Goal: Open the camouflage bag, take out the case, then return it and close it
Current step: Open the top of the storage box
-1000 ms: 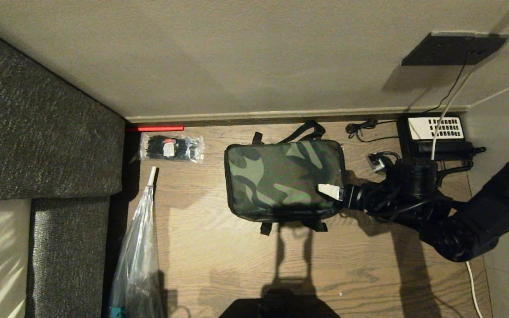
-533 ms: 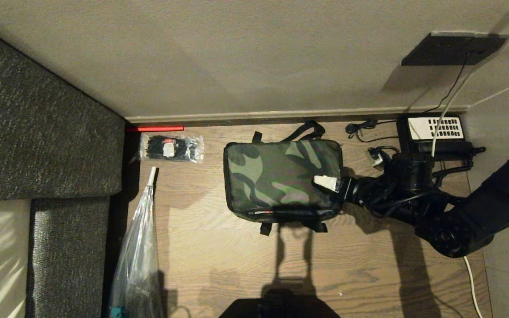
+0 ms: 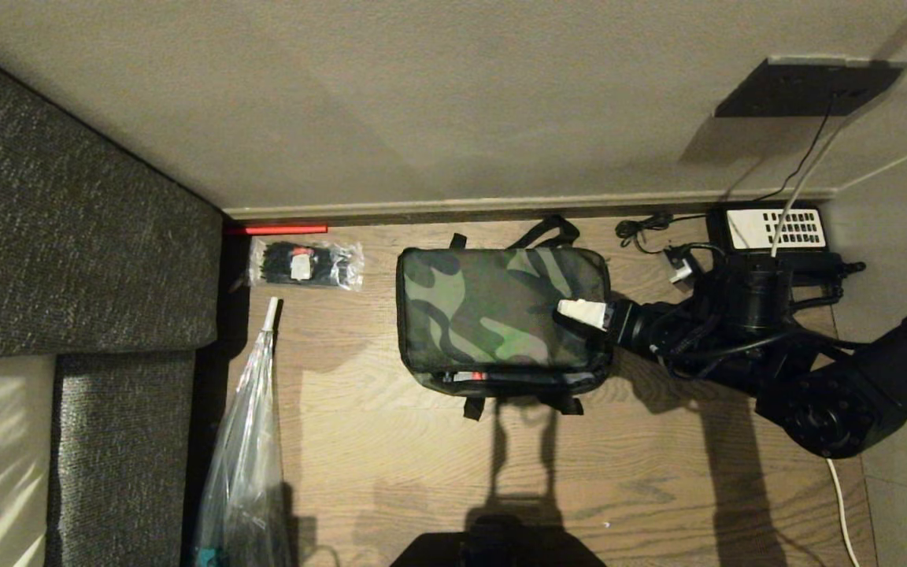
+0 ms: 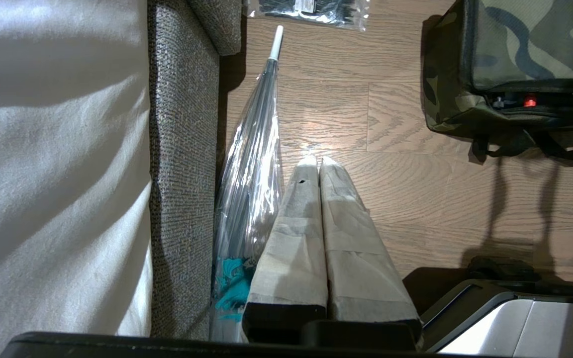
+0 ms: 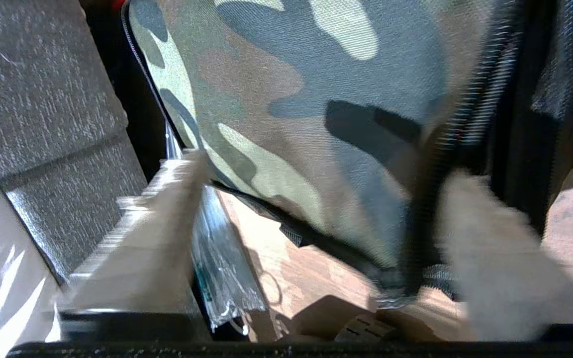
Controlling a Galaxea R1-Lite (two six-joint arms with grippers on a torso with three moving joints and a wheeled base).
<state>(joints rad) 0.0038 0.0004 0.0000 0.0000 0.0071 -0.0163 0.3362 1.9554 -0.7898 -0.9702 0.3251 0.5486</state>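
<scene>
Camouflage bag (image 3: 501, 315) lid lifted further; no legible writing.

No readable text, label, brand or number anywhere.

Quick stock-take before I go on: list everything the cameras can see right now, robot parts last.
camouflage bag: one, green, brown and black soft fabric, mid-floor; front edge of lid slightly lifted, red showing in the gap.
clear packet of black items: one, transparent plastic, floor left of the bag near the wall.
clear folded umbrella: one, white tip, lying on the floor along the sofa.
grey woven sofa: one, far left.
black telephone with white key panel: one, floor by the wall, right of the bag.
red strip: one, at the skirting.
right claw: taped fingers at the bag lid's right edge.
left claw: fingers together, hanging over bare floor.
</scene>
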